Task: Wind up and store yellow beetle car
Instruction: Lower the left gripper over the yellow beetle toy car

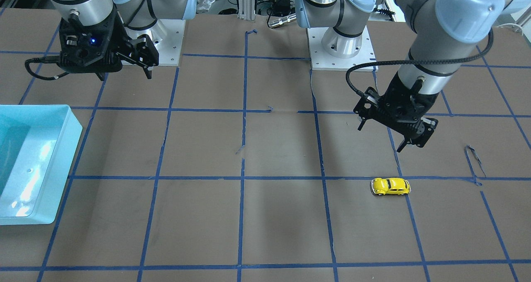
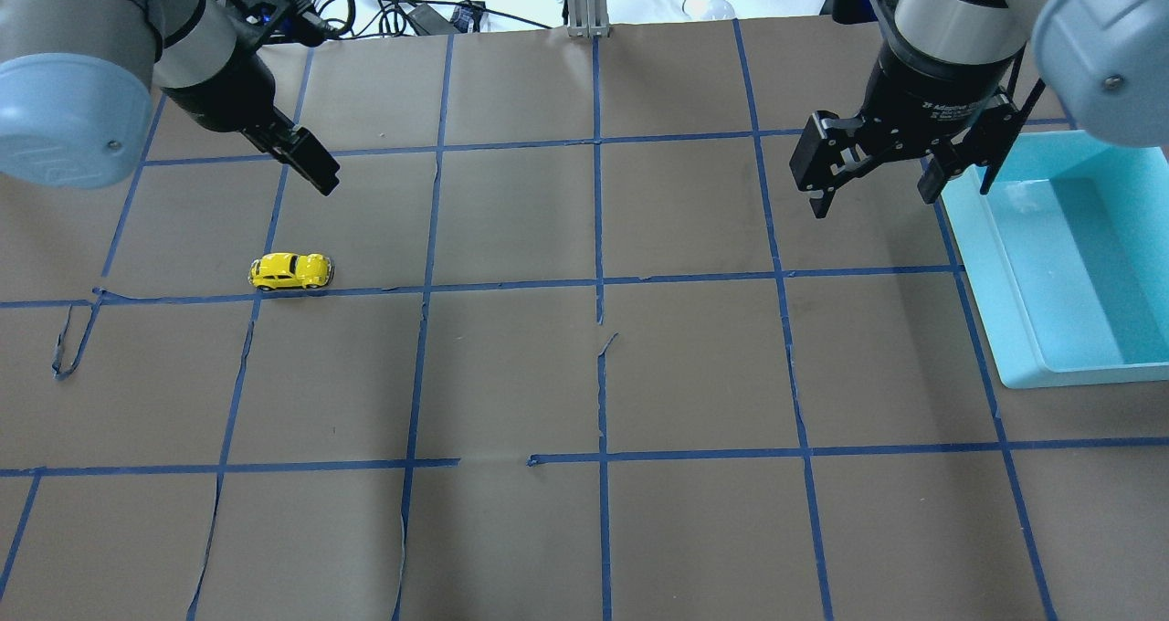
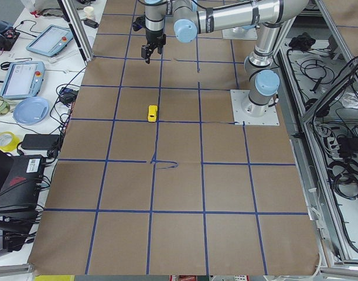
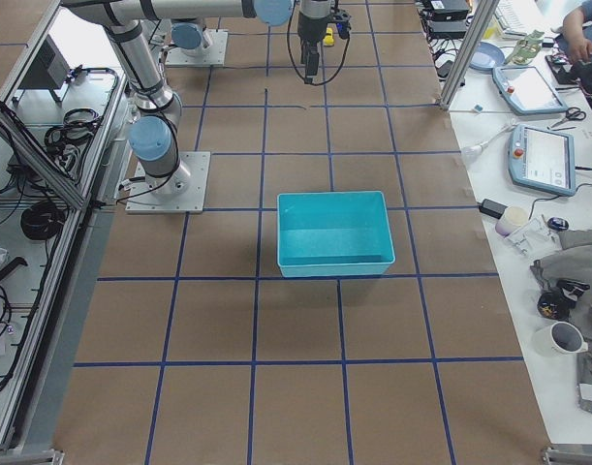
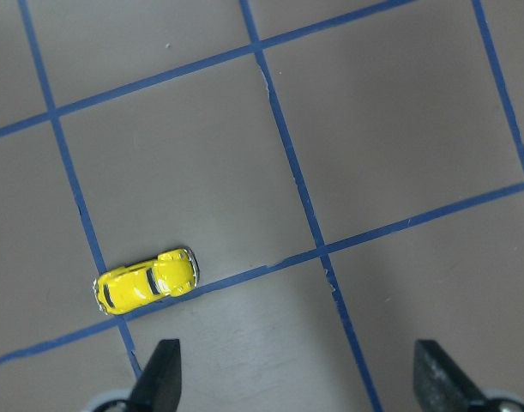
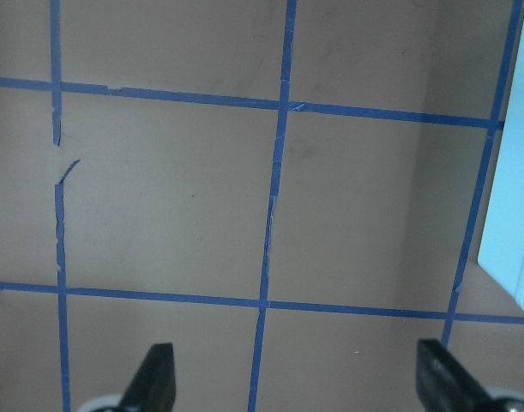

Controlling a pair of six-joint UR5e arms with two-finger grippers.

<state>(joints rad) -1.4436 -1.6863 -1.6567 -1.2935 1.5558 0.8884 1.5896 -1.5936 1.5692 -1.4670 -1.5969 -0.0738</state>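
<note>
Matte brown paper (image 2: 511, 374) covers your table, gridded with blue tape (image 2: 598, 192) that is torn in places.
The glossy, rounded yellow beetle car (image 2: 290, 271) sits by a tape line near the left gripper (image 5: 298, 369). That gripper and the right gripper (image 2: 873, 203) hang with jaws spread and empty, and the smooth turquoise bin (image 2: 1078, 373) is well apart.

- A table covered in brown paper (image 2: 694, 365) carries everything; a grid of blue tape lines (image 2: 511, 285) divides it into squares.
- The tape is broken and lifted in places, with a loose curl (image 2: 68, 347) on the robot's left half.
- A tiny bright yellow toy beetle car (image 2: 290, 271) stands on its wheels on the robot's left half, just beside a tape line.
- A light turquoise rectangular plastic bin (image 2: 991, 265) sits open-topped on the robot's right half, well apart from the car.
- Two square grey metal base plates (image 1: 365, 62) (image 1: 172, 45) lie bolted along the robot's side.
</note>
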